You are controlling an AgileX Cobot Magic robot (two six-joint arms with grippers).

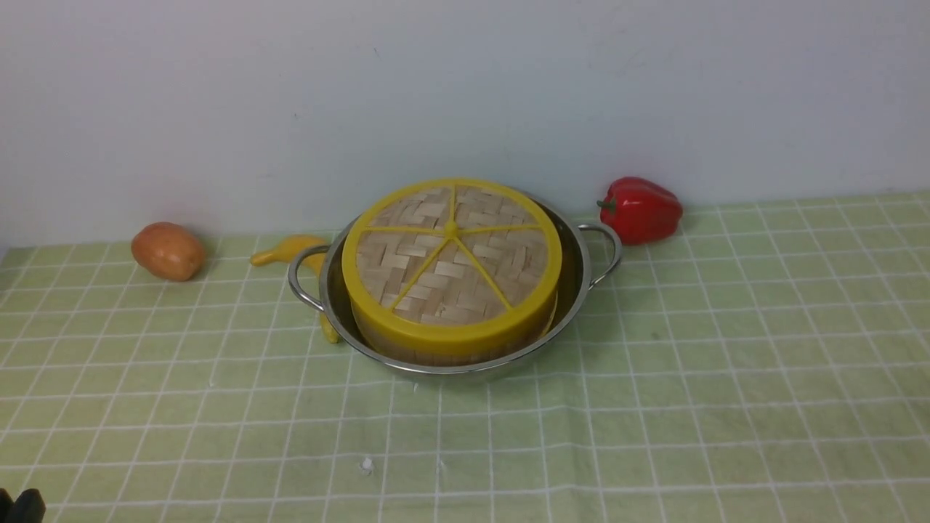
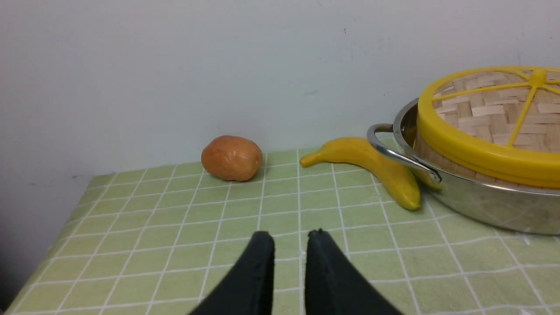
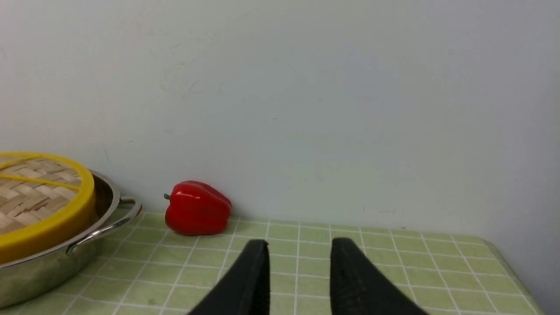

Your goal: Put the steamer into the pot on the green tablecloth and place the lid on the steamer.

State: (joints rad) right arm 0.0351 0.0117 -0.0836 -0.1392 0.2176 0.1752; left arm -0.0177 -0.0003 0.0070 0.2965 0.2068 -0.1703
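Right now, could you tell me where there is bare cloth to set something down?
Free: the green tablecloth in front of the pot, and right of it below the red pepper. Crowded: the pot's left, where the banana and potato lie.

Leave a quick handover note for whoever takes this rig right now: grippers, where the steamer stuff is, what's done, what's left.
Left gripper: open, empty, over the green tablecloth.
Right gripper: open, empty, clear of the pot.
The steamer sits in the pot; the lid rests on top.
Done: both placements look complete.
Left: probably nothing, just check that the lid sits level.
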